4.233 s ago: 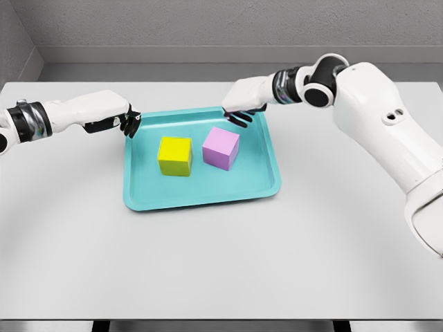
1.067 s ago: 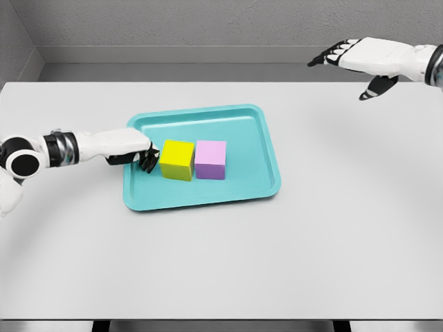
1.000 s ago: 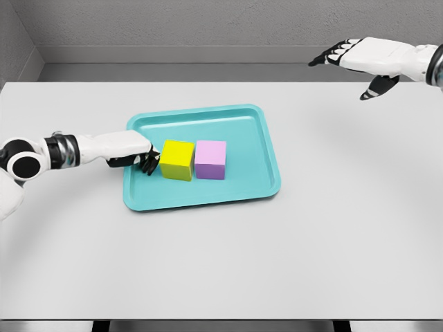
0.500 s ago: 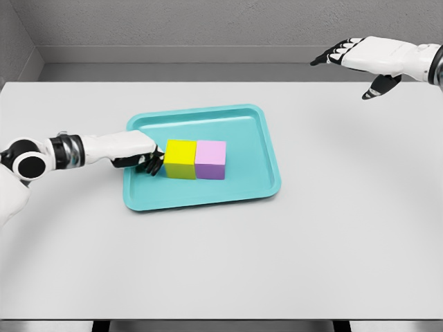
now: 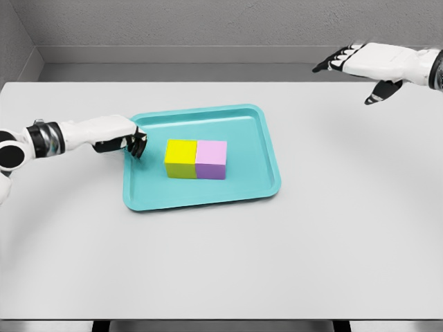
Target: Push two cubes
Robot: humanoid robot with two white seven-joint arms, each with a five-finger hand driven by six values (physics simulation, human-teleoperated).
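A yellow cube (image 5: 181, 158) and a pink cube (image 5: 212, 159) stand side by side, faces touching, in the middle of a teal tray (image 5: 257, 181). My left hand (image 5: 135, 144) hovers at the tray's left rim with fingers curled and holding nothing, a short gap away from the yellow cube. Far off at the upper right, my right hand (image 5: 353, 59) is raised above the table's back edge with its fingers spread, holding nothing.
The tray lies on a white table (image 5: 221, 256) that runs to a grey back wall. The table's front edge shows at the bottom of the picture.
My left hand has drawn back to the left, off the yellow cube, after pushing it against the pink cube. The right hand drifted slightly to the right.
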